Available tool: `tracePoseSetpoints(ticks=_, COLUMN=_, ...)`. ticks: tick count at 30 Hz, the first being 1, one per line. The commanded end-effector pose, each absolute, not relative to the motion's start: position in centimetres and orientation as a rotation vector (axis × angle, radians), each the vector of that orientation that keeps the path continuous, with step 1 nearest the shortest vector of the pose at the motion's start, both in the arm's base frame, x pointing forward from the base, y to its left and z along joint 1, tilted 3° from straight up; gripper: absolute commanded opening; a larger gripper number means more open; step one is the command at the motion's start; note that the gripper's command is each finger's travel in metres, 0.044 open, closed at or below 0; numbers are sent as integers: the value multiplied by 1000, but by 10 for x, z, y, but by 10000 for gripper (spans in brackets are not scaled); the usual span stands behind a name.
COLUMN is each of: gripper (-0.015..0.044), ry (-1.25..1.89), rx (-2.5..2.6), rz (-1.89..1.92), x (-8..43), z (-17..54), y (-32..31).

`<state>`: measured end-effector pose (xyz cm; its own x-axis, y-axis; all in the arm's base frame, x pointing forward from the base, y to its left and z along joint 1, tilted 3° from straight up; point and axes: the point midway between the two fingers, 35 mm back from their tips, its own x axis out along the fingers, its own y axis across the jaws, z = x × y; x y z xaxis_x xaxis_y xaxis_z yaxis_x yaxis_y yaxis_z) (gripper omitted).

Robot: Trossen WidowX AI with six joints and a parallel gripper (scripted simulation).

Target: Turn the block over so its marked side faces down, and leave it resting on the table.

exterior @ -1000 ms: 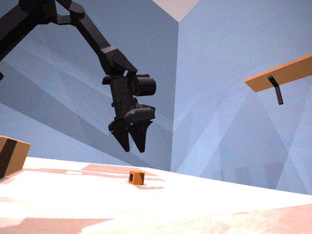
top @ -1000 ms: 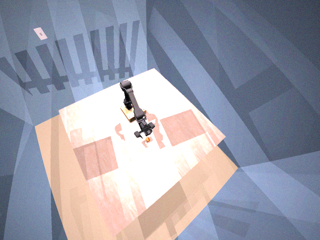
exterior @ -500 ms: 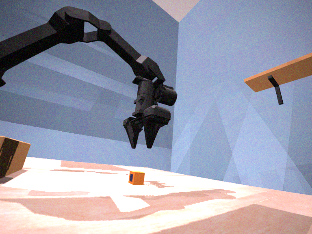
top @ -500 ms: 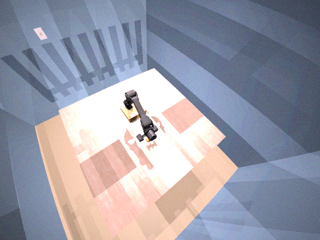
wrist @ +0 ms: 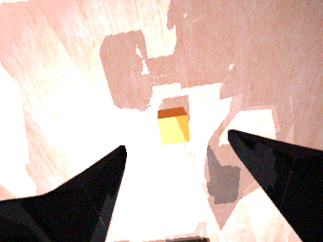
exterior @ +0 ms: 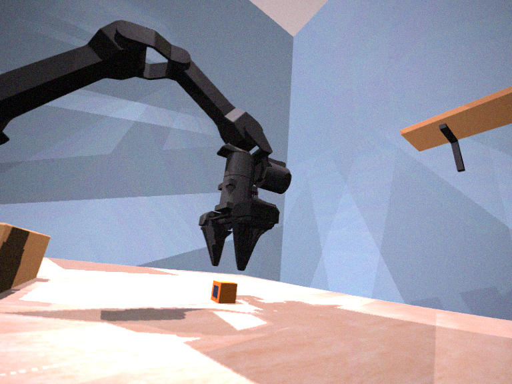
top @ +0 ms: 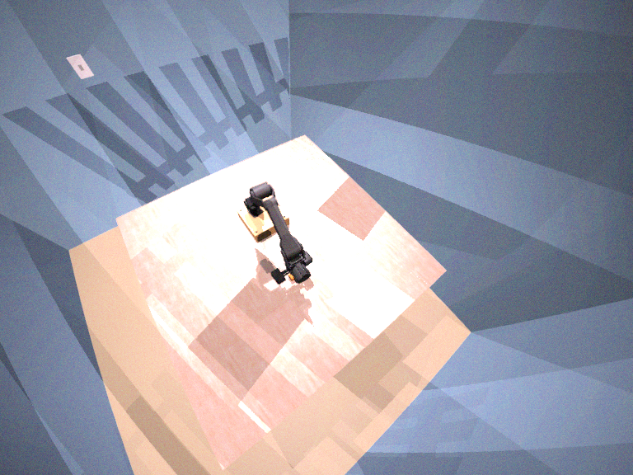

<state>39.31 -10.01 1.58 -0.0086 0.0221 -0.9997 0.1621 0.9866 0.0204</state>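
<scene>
The small orange block point(top: 291, 277) point(exterior: 225, 292) point(wrist: 173, 129) rests flat on the table point(top: 327, 352) point(exterior: 372, 347). In the exterior view its dark blue marked face is upright on its left side, toward the arm's base. The wrist view shows a plain, brightly lit top and a darker orange far side, with no mark visible. My gripper point(exterior: 228, 267) point(wrist: 176, 142) is open and empty, pointing down above the block. The fingertips are apart from the block, with a gap of air between. In the top view the arm hides most of the block.
The arm stands on a wooden base point(top: 255, 227) point(exterior: 25, 256) behind the block. A wooden shelf point(exterior: 467, 117) with a dark bracket is on the wall at the right in the exterior view. Patchy light and shadows fall across the table.
</scene>
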Motion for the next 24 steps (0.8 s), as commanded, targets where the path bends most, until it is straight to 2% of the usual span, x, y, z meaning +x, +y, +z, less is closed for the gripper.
tracePoseSetpoints(ticks=1, gripper=440, ry=1577, rx=145, rz=-118, x=393, z=8, y=-100)
tracePoseSetpoints(ticks=22, gripper=440, ry=1577, rx=145, rz=-118, x=392, z=-23, y=-99)
tracePoseSetpoints(ticks=24, gripper=387, ry=1577, rx=145, rz=-118, x=392, z=-23, y=-99)
